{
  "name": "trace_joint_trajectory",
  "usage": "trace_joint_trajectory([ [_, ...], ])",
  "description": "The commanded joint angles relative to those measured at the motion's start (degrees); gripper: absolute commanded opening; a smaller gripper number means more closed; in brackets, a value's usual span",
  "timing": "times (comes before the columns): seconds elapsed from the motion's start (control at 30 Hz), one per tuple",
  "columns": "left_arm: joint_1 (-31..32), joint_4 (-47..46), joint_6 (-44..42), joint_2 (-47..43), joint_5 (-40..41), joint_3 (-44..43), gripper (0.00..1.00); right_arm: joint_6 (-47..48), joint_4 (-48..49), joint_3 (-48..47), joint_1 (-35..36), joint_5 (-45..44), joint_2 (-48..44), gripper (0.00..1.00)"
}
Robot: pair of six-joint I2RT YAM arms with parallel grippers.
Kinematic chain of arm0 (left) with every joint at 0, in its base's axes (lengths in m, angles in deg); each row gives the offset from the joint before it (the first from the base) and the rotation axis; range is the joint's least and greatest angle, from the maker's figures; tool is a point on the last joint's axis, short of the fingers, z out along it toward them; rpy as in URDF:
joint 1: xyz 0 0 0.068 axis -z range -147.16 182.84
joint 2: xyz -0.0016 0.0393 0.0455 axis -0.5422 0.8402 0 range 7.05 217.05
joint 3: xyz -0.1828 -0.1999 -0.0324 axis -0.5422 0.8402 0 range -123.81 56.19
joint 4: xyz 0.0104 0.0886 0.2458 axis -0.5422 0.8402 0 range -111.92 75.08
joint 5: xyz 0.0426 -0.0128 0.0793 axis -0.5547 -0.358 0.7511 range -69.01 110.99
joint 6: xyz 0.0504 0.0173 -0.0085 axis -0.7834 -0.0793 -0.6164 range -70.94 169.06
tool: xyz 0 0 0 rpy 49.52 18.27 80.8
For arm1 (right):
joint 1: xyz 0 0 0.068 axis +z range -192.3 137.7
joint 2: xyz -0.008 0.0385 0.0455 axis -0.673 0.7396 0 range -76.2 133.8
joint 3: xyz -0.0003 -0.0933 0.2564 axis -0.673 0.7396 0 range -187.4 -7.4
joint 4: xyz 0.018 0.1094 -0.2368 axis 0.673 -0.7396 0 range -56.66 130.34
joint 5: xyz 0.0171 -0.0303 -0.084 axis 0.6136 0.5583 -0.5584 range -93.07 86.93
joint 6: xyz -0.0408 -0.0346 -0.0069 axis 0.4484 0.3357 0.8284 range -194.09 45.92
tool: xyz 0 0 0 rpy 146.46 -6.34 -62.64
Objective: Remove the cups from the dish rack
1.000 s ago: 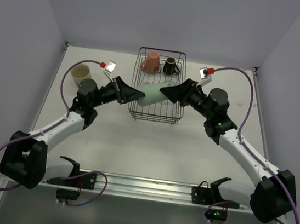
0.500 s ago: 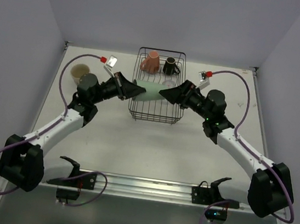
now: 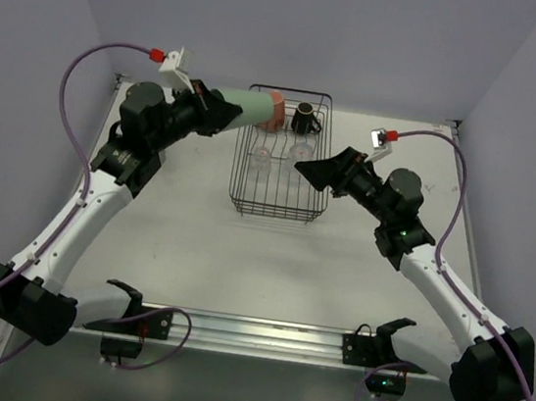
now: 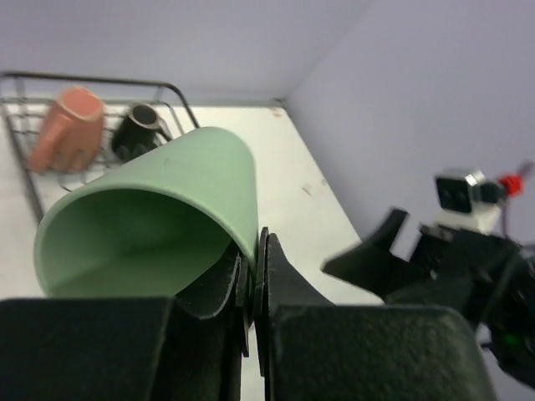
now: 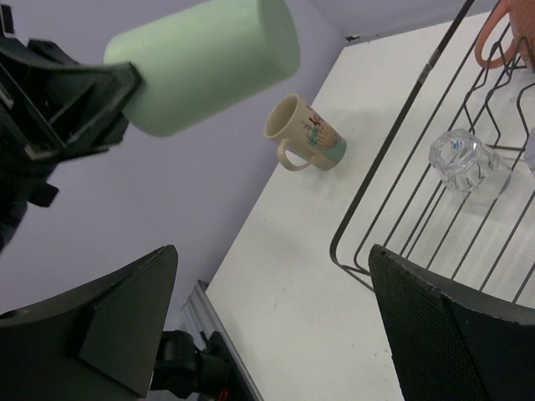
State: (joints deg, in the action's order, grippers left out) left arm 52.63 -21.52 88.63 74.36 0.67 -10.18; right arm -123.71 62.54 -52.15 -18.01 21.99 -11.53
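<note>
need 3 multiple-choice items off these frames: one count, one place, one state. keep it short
1. How many cups sit in the dish rack? A two; B four; C six
2. Where is the cream cup? A inside the dish rack; B on the table outside it; C held in the air
3. The right gripper is: A open, empty; B shut on a glass; C shut on a mug

1 B: pink mug, black mug, two clear glasses; the mint-green tumbler is up in the left gripper.
2 B: it sits beyond the wire edge.
3 A: fingers spread, nothing between.
</note>
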Motion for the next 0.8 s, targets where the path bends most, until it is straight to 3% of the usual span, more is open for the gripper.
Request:
trace_joint_trajectory([
  [0.0, -0.28, 16.79, -12.05, 2.64, 17.0, -13.91, 0.0, 4.7, -5.47, 0.1, -0.3, -1.76, -3.83, 0.99],
  [0.1, -0.28, 27.78, -17.59, 8.09, 27.21, -23.06, 0.0, 8.13, -10.04, -0.25, -0.3, -4.4, -5.68, 0.99],
  [0.2, -0.28, 39.02, -21.72, 14.94, 33.47, -30.54, 0.0, 11.12, -13.74, -0.86, -0.21, -7.13, -6.74, 0.99],
  [0.3, -0.28, 44.13, -24.27, 21.45, 37.0, -34.95, 0.0, 11.83, -14.99, -0.78, -0.12, -7.48, -6.74, 0.99],
  [0.57, -0.28, 47.23, -26.65, 32.35, 43.6, -36.73, 0.0, 13.76, -16.57, -1.04, 0.23, -9.06, -5.87, 0.99],
  [0.77, -0.28, 46.53, -28.67, 38.33, 43.44, -36.73, 0.0, 14.2, -17.01, -1.21, 1.02, -9.85, -5.43, 0.99],
])
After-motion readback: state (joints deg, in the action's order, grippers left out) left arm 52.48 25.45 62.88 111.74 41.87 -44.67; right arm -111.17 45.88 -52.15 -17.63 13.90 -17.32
